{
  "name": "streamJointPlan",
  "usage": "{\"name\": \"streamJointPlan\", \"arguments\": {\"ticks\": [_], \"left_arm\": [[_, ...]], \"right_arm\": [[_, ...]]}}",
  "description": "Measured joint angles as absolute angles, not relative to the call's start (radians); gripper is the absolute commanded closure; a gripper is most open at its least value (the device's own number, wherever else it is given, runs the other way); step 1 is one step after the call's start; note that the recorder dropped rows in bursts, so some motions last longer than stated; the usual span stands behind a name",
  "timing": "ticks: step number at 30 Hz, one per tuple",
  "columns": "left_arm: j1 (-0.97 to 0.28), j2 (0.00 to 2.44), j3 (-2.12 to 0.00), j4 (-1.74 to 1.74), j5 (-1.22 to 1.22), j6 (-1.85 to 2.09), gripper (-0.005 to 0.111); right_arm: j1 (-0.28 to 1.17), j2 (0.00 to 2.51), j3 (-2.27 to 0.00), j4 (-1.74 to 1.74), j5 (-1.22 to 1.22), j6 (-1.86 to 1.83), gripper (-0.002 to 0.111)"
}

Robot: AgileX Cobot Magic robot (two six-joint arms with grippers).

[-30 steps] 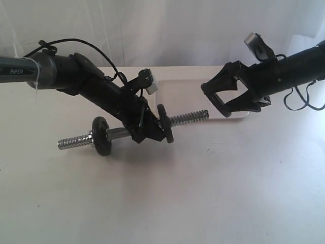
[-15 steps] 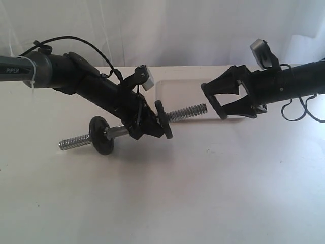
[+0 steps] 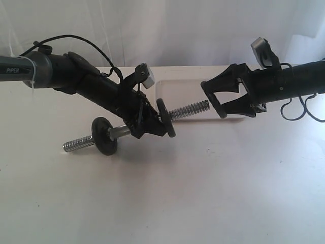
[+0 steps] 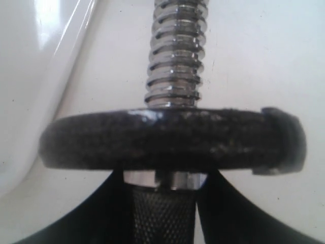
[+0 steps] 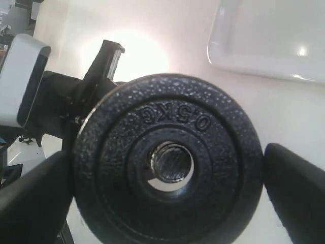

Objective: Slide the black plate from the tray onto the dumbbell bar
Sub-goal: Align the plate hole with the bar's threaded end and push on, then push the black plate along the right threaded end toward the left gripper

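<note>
My left gripper [image 3: 150, 127] is shut on the knurled middle of the dumbbell bar [image 3: 185, 110], holding it tilted above the table. Two black discs sit on the bar, one [image 3: 104, 136] left of the gripper and one [image 3: 166, 118] right of it. In the left wrist view that near disc [image 4: 167, 140] is edge-on, with the threaded end [image 4: 175, 56] beyond it. My right gripper [image 3: 213, 100] is shut on the black plate [image 5: 167, 162], whose face reads 0.5KG. The bar's tip [image 5: 170, 161] shows through its centre hole. I cannot tell whether the tip is inside the hole.
The white tray [image 3: 183, 89] lies on the pale table behind the bar, between the two arms; its corner [image 5: 274, 40] shows in the right wrist view. The left arm [image 5: 56, 101] and its camera housing show behind the held plate. A white curtain backs the table.
The left arm has tilted the bar, lifting its right threaded end. The right gripper with the plate has barely moved, leaving the gap to the bar's tip about the same.
</note>
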State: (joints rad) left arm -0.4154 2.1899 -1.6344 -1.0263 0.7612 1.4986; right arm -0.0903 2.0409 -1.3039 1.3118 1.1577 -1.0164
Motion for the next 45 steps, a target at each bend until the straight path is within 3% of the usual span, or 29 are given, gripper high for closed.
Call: {"name": "streamJointPlan", "arguments": {"ticks": [45], "left_arm": [[-0.405, 2.190, -1.634, -1.060, 0.766, 1.512, 0.107]], "right_arm": [[-0.002, 2.030, -1.279, 1.349, 1.046, -1.020, 0.108]]}}
